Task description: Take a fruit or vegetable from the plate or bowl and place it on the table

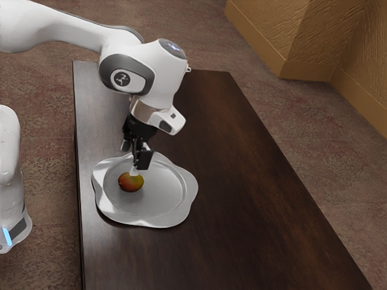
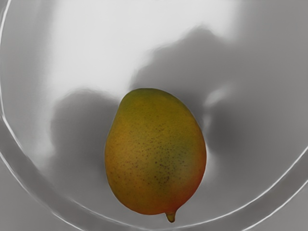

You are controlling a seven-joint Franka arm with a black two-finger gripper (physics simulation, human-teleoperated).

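leaning over a dark wood table (image 1: 242,181) on brown carpet (image 1: 308,133), with tan walls (image 1: 314,39) beyond, we have our gripper (image 1: 138,164) just over the mango (image 1: 130,182) on the grey plate (image 1: 191,186). how far open it is, or whether it holds anything, we cannot tell. the wrist view gives us the mango's dark speckles and stubby stem (image 2: 171,217).

Dark speckles on orange-green mango (image 2: 156,154).

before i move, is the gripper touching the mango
Cannot tell: in the exterior view the gripper lines up with the top of the mango, but from that angle contact and a small gap look alike.
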